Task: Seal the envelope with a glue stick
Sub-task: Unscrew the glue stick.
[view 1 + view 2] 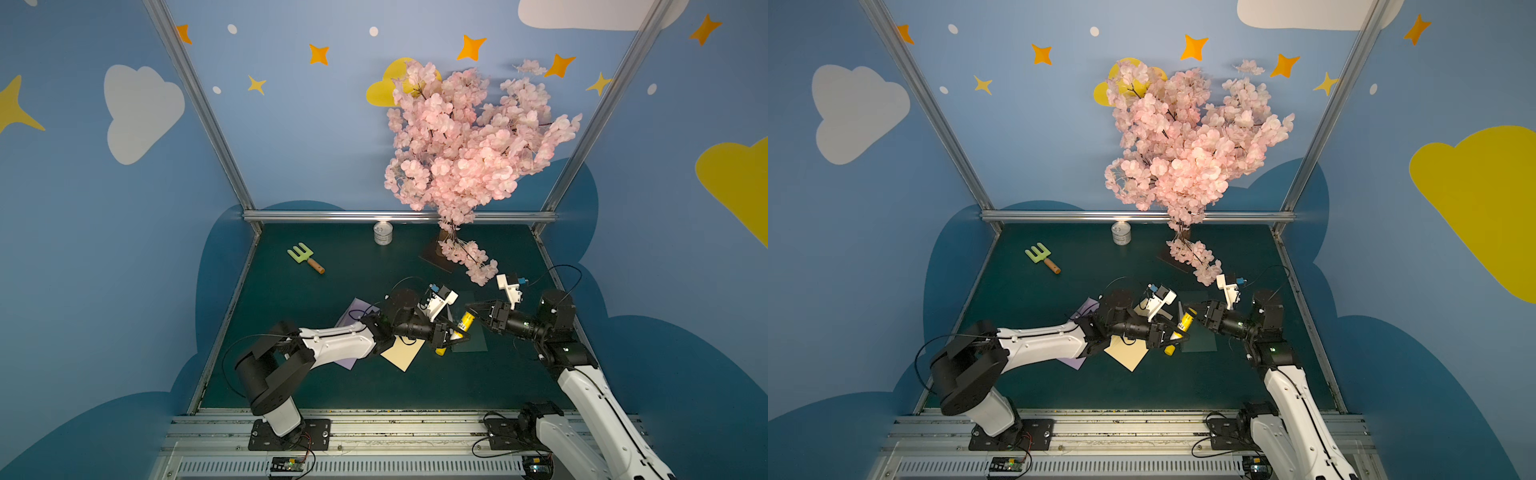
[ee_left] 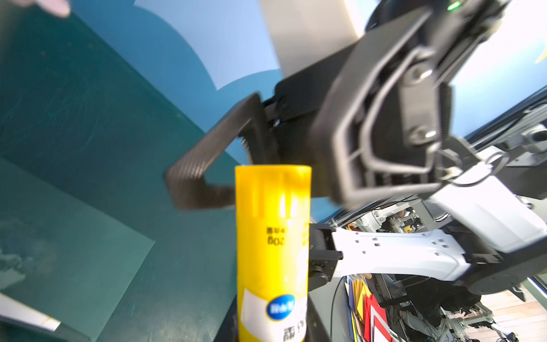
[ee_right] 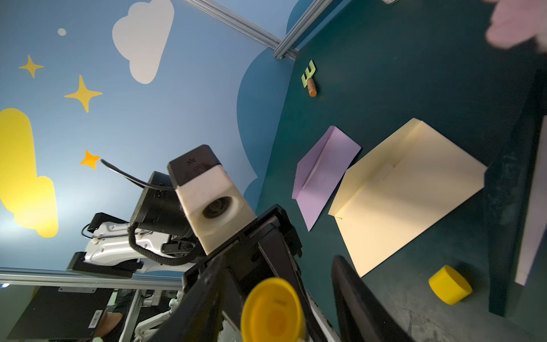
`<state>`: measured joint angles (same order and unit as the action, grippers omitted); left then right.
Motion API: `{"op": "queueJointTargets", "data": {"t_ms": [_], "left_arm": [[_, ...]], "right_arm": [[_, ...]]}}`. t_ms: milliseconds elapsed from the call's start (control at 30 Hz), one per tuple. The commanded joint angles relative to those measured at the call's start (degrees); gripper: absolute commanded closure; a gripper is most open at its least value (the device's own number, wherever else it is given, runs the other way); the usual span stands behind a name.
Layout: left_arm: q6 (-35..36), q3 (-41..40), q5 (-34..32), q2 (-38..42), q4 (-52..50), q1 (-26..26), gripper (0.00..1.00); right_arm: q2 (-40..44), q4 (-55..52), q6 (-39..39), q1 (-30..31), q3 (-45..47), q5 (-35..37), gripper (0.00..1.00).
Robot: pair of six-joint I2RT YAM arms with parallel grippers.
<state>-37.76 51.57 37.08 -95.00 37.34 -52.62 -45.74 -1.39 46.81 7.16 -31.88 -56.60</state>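
cap (image 3: pixel 450 284) off. left gripper (image 1: pixel 457 337) clamps our glue stick (image 1: pixel 466 322); right gripper (image 1: pixel 473 315) straddles its end, jaws apart. next, we likely twist.

The left wrist view's edge cuts off the glue stick (image 2: pixel 272 251).

The whole dark green surface (image 1: pixel 415 390) is viewed steeply from high above its near edge in both top views, whereas the yellow cylindrical plastic glue stick (image 2: pixel 272 251) is faced closely side-on by the left wrist view and end-on by the right.
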Motion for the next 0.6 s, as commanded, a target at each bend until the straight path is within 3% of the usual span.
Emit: {"op": "queueJointTargets", "data": {"t_ms": [0, 233, 433, 567], "left_arm": [[-1.10, -0.55, 1.15, 1.26, 4.23, 0.06, 0.98], [-2.06, -0.77, 2.02, 1.31, 5.54, 0.06, 0.98], [-2.29, -0.94, 2.53, 1.39, 5.60, -0.10, 0.98], [-2.23, -0.77, 2.91, 0.91, 5.63, -0.38, 0.98]], "right_arm": [[0.71, 6.69, 2.86, -0.27, 0.62, -4.02, 0.44], [0.37, 9.89, 4.87, -0.35, 1.38, -4.75, 0.73], [0.17, 5.73, 1.76, -0.66, 0.44, -3.66, 0.74], [-0.91, 2.94, 0.15, -1.00, -0.35, -3.34, 0.68]]}}
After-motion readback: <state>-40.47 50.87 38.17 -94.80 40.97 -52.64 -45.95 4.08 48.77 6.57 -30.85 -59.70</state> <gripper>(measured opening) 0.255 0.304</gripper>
